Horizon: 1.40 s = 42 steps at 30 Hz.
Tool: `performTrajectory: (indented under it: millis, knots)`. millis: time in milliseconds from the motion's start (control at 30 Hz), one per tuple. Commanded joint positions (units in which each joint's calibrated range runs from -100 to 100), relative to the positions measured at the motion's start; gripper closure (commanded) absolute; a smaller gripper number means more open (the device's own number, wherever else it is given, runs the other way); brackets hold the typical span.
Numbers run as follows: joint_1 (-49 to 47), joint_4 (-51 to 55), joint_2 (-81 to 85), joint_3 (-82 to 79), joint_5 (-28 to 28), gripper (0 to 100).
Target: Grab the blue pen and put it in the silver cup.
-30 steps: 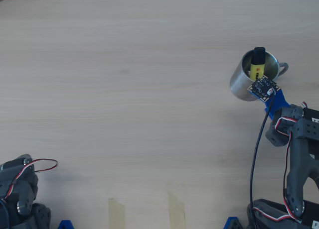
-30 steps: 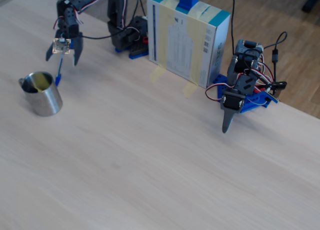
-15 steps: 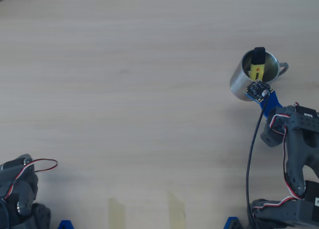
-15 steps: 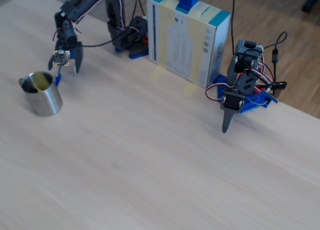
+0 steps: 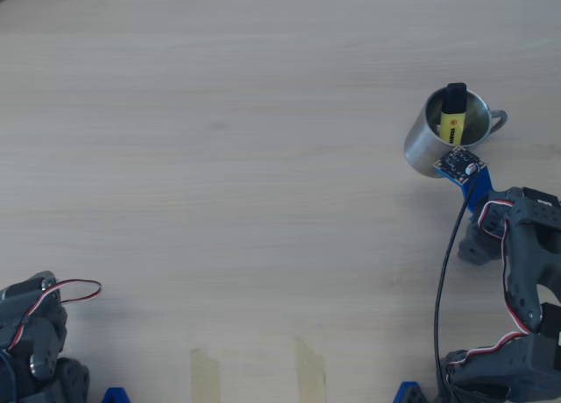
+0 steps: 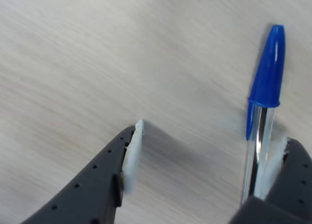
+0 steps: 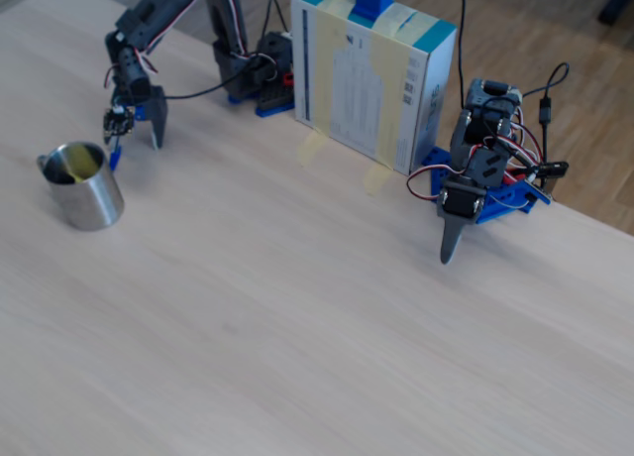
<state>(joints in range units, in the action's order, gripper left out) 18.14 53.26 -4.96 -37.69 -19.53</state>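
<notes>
Closest to the wrist camera, two dark gripper fingers with white pads rise from the bottom edge. The gripper (image 6: 207, 158) is spread wide, grasping nothing. The blue pen (image 6: 263, 112) lies on the pale wooden table (image 6: 97, 63), blue cap pointing away from the camera, its clear barrel right against the right-hand pad (image 6: 270, 173). The left-hand pad stands well apart from it.

In the overhead view, the silver cup (image 5: 422, 140) stands on the table with a yellow highlighter (image 5: 452, 116) leaning inside. The arm's wrist (image 5: 460, 165) sits just beside the cup, on the side nearer the arm's base, and hides the pen from above.

Likely risks: the pen sits off-centre in the opening, so closing may roll or skid the smooth barrel sideways out of the grip. With the cup so near, a swing of the arm might knock it. The highlighter already takes up room inside, so the pen could catch on it or on the rim.
</notes>
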Motion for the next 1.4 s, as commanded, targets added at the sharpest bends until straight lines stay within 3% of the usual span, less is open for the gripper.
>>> performTrajectory:
  millis: [0, 367, 567, 1000, 1367]
  knots:
    - [0.53, -0.45, -0.86, -0.09, 0.01, 61]
    - [1.05, -1.22, -0.11, -1.45, -0.05, 61]
    - [1.14, -1.73, 0.06, -1.36, -0.1, 70]
    - [1.14, -2.76, 0.14, -1.36, -0.1, 71]
    - [1.14, -2.76, 0.14, -1.36, -1.92, 78]
